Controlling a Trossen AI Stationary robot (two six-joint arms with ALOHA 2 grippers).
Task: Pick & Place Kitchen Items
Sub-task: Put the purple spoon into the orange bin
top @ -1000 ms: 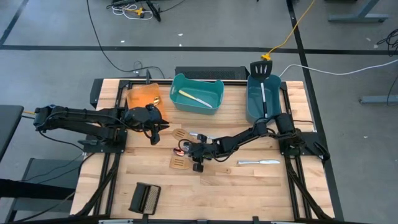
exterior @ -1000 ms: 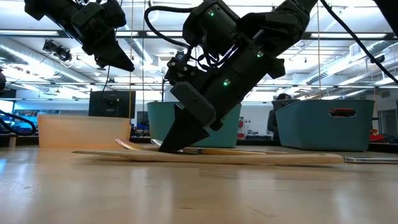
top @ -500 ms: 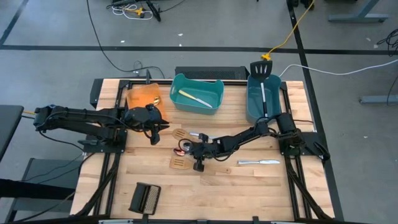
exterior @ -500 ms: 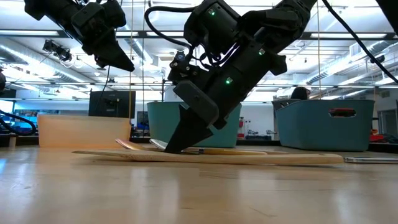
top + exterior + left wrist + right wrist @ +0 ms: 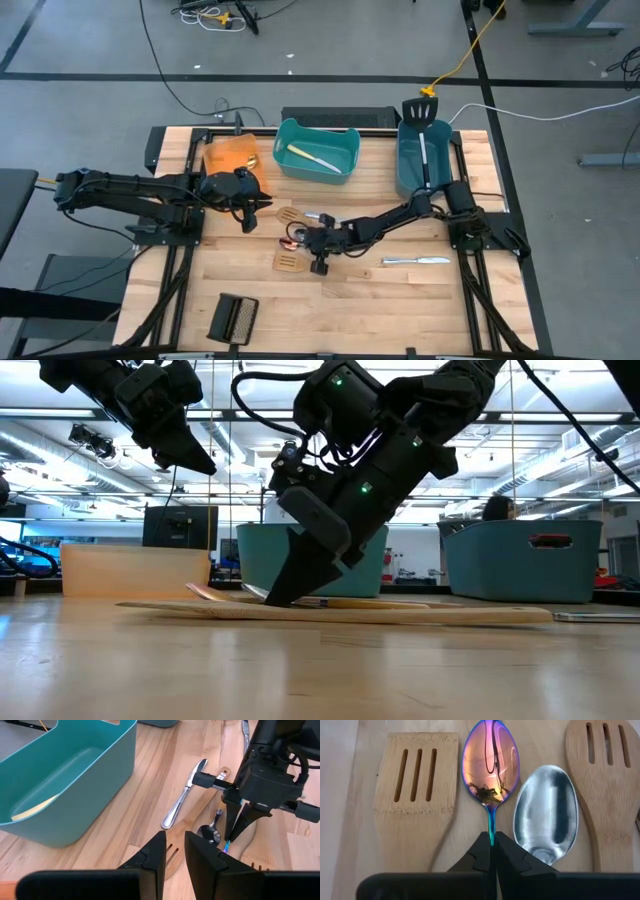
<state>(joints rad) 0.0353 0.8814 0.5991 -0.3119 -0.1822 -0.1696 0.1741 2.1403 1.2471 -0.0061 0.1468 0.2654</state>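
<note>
The wooden table (image 5: 400, 300) carries two teal bins along its far edge: the middle one (image 5: 317, 150) holds a pale utensil, and the right one (image 5: 422, 160) has the black slotted spatula (image 5: 421, 112) standing in it. An orange bin (image 5: 228, 155) sits far left, and a black ribbed block (image 5: 233, 318) lies near the front.

The left gripper (image 5: 252, 208) hovers above the table beside the orange bin, its fingers only slightly parted and holding nothing. The right gripper (image 5: 300, 240) is down at the centre of the table among the loose utensils.

The change is in the right gripper: a second ago its fingers stood partly apart, and now they are pinched together on the thin neck of the iridescent spoon (image 5: 490, 762). That spoon lies flat on the wood between a square wooden slotted spatula (image 5: 415, 795) and a silver spoon (image 5: 547, 810), with a rounded wooden spatula (image 5: 607, 780) beyond. A table knife (image 5: 415, 261) lies well to the right.

By my reading the grasp is made and the lift comes next, with the slim handle liable to slip.
</note>
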